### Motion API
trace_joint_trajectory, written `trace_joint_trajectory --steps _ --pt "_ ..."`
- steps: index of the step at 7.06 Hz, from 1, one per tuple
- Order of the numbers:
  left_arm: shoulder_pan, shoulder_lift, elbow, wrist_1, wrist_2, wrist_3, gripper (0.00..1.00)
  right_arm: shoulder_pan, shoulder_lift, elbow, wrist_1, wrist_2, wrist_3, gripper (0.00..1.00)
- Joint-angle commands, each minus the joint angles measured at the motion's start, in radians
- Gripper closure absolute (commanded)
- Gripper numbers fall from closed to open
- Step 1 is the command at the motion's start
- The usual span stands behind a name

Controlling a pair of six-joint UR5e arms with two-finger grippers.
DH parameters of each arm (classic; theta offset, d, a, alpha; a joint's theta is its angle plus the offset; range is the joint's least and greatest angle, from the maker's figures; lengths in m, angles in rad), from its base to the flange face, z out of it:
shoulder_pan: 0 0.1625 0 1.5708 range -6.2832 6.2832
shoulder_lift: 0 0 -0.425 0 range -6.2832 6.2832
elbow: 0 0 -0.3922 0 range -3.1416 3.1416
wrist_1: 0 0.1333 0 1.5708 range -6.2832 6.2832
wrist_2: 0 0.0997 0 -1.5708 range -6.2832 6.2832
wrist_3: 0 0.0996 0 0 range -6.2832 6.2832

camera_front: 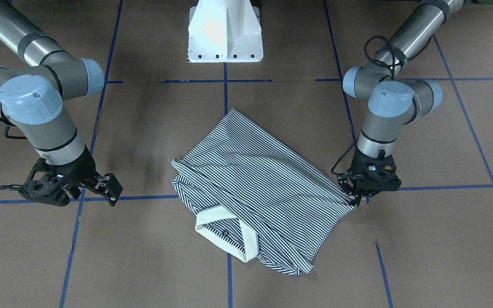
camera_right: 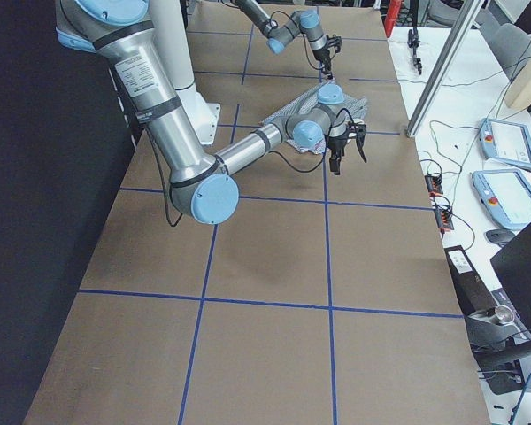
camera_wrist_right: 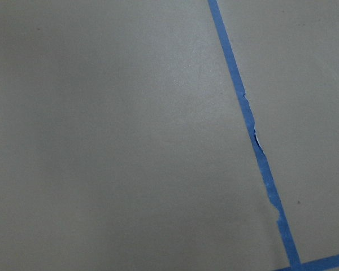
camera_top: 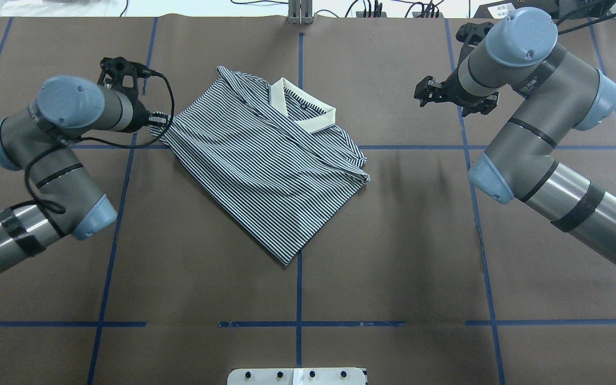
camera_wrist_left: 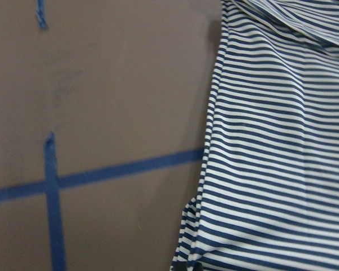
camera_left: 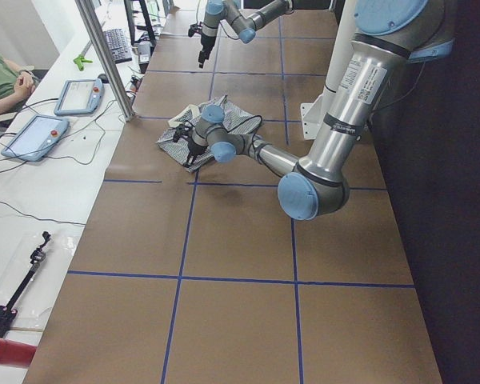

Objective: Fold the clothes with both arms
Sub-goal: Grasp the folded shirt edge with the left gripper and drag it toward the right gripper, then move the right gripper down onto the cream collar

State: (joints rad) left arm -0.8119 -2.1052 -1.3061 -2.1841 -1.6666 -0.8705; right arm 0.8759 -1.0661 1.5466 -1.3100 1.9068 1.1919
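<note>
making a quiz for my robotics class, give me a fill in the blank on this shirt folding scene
1. The plain cream part of the shirt is its ___.
2. The gripper at the shirt's corner is the robot's ___ one.
3. The right gripper is off the shirt, jaws ___.
4. The table has a grid of tape coloured ___.
Missing words: collar; left; open; blue.

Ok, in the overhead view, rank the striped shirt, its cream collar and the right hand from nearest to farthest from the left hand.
From the left hand:
1. Striped shirt: its corner reaches this hand, on the robot's left.
2. Cream collar: farther across the shirt, along its far edge.
3. Right hand: farthest, on the robot's right, off the shirt.
</note>
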Motion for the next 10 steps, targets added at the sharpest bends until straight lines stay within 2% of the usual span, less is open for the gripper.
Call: trace_joint_trajectory --steps 1,3,4,5,6,7,8,10 --pt "-0.077 -0.174 0.347 -0.163 0.053 0.086 1.0 0.0 0.002 0.001 0.0 0.0 0.0 0.0" --pt "-0.095 -0.164 0.369 -0.175 0.074 0.143 1.0 -0.002 0.002 0.001 0.0 0.0 0.0 0.0" --pt "-0.092 -0.141 0.361 -0.183 0.074 0.197 0.01 -0.008 0.006 0.0 0.0 -0.003 0.0 0.0" --pt "-0.095 -0.127 0.344 -0.219 0.064 0.235 0.0 -0.026 0.018 -0.005 0.0 -0.021 0.027 0.0" --pt "-0.098 -0.128 0.332 -0.226 0.014 0.239 0.0 -0.073 0.065 -0.023 -0.003 -0.097 0.129 0.02" --pt "-0.102 -0.128 0.314 -0.229 -0.036 0.24 0.0 -0.107 0.156 -0.099 -0.003 -0.182 0.237 0.19" --pt "-0.102 -0.128 0.303 -0.229 -0.039 0.239 0.0 -0.138 0.27 -0.218 -0.002 -0.217 0.34 0.3" --pt "-0.102 -0.127 0.298 -0.229 -0.039 0.237 0.0 -0.21 0.392 -0.452 0.159 -0.352 0.478 0.42"
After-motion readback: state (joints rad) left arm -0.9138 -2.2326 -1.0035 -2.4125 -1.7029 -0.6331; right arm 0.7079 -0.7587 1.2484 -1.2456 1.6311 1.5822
